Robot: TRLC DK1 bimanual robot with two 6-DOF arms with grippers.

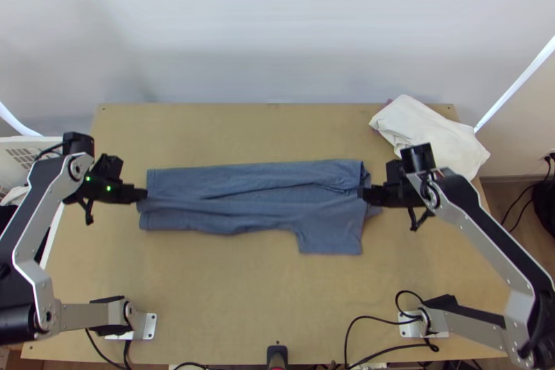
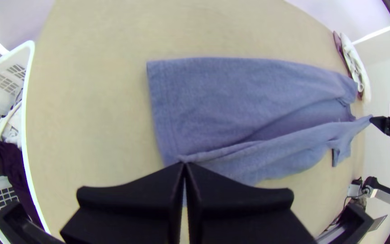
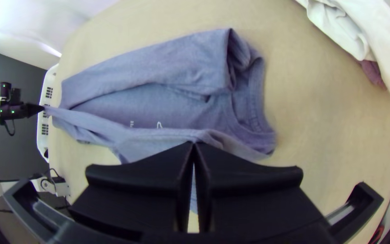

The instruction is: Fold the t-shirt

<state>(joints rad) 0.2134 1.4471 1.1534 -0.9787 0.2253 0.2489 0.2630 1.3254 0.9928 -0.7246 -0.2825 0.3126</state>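
Fingers of left gripper [image 1: 141,194] clamped on blue t-shirt [image 1: 291,214] at hem end, right gripper's [image 1: 363,193] fingers clamped near collar end, cloth stretched between, far side folded in, shirt mid-table [image 1: 222,293], sleeve nearward, white cloth [image 1: 433,130] far right, basket [image 2: 28,149] left.

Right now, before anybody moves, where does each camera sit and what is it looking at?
Top view: high over the table's near edge, looking steeply down on the shirt; left arm and right arm show.
Left wrist view: on the left arm's wrist, looking down at the shirt's hem; left gripper shows, shut on cloth.
Right wrist view: on the right arm's wrist, looking down at the collar; right gripper shows, shut on cloth.
All three share the shirt and both grippers.
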